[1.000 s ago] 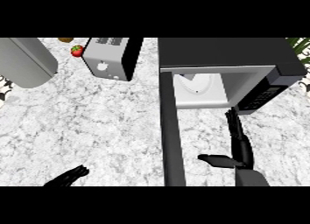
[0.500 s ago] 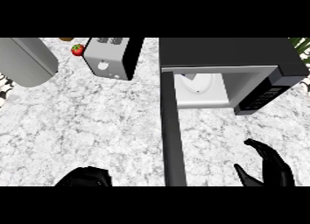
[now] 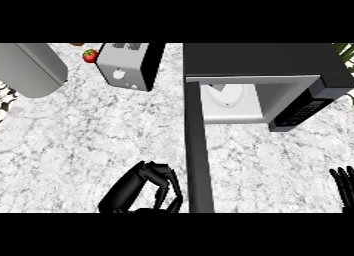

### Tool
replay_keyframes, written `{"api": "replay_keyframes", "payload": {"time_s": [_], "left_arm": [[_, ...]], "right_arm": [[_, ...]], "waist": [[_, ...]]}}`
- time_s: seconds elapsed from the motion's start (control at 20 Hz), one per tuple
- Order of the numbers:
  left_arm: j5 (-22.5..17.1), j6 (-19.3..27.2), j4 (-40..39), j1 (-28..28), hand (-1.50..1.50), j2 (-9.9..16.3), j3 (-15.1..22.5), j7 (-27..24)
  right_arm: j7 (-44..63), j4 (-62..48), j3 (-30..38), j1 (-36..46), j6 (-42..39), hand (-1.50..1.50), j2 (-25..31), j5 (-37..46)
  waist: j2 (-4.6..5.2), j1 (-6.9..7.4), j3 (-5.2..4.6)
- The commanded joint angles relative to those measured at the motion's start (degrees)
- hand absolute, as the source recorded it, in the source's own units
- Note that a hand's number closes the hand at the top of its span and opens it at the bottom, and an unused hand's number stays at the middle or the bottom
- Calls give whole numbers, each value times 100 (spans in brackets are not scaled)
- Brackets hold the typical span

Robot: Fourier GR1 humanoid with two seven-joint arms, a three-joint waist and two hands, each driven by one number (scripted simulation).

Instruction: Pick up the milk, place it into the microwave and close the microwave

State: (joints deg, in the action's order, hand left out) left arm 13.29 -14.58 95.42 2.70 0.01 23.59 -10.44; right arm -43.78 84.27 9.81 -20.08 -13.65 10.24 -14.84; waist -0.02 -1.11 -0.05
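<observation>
Microwave point(image 3: 283, 65) open, door point(image 3: 197, 150) swung out over the counter point(image 3: 69, 140).
Milk point(image 3: 228, 95) stands inside the cavity. Left hand point(image 3: 139, 187) curled, empty, beside the door; right hand point(image 3: 350, 187) straight-fingered at lower right.

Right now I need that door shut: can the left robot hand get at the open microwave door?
Probably yes: the left robot hand sits right beside the microwave door, with only bare counter between them.

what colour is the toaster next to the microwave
Silver-grey with a dark side, seen in the head view: the toaster stands left of the open microwave.
</observation>
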Motion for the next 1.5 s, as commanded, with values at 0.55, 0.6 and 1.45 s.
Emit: {"api": "replay_keyframes", "payload": {"time_s": [0.55,0.6,1.45], "left_arm": [[-1304,2941,-2913,-2929,150,1,2829,393],[-1429,2998,-3104,-2754,150,1,2939,159],[-3774,3726,-3242,-4596,150,1,3093,-142]], "right_arm": [[219,1028,358,-262,-534,-150,460,-365],[806,1599,259,-260,-363,-150,446,-530],[1302,2271,68,194,-1358,-150,1209,-1240]], "waist": [[37,-179,-1],[49,-225,-11],[225,-1206,-33]]}}
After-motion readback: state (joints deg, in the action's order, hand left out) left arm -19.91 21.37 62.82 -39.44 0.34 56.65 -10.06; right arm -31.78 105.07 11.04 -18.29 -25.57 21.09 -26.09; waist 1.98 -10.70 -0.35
